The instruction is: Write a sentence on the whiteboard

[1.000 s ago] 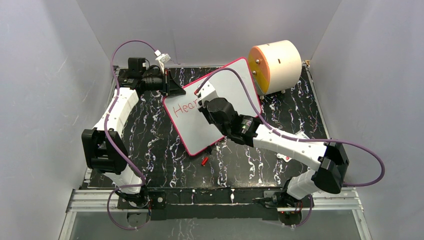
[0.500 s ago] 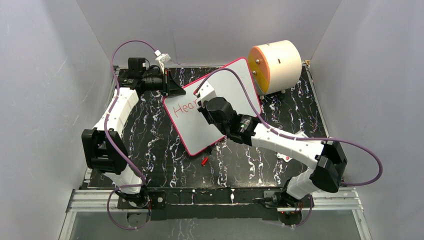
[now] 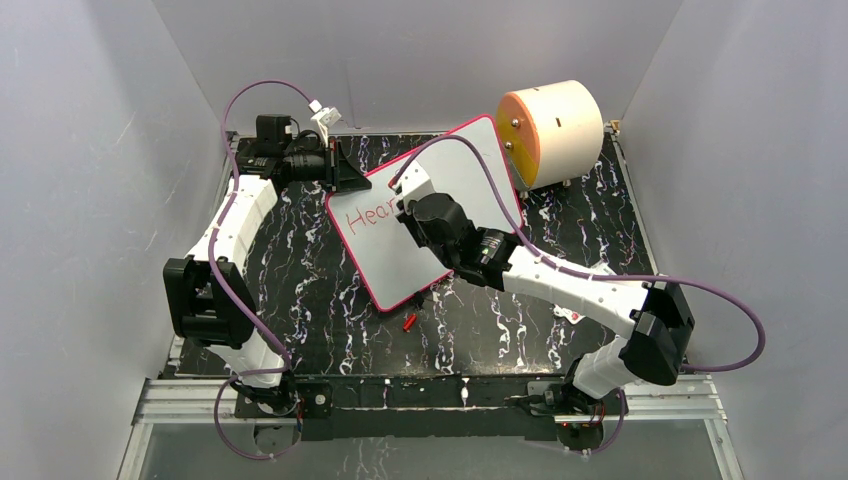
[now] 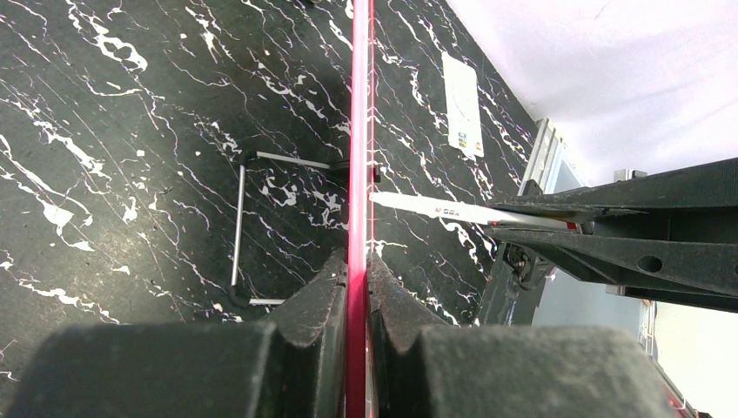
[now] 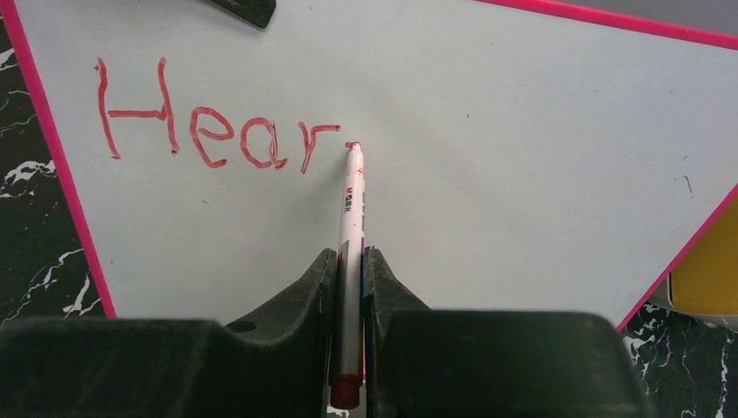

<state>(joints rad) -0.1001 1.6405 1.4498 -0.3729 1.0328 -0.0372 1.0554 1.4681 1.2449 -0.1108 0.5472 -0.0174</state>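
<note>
marker (image 5: 350,228) | clamped in right fingers (image 5: 306,292), axis straight ahead | sentence (image 5: 211,135) ahead-left (blank ahead-right) | left fingers (image 4: 309,300) pinch whiteboard (image 4: 358,131) rim

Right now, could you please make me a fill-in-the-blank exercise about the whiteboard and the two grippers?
1. The red lettering on the whiteboard reads ____.
2. The right gripper holds a marker whose tip sits just after the letter ____.
3. The left gripper is shut on the rim of the ____.
Missing words: Hear; r; whiteboard.
</note>
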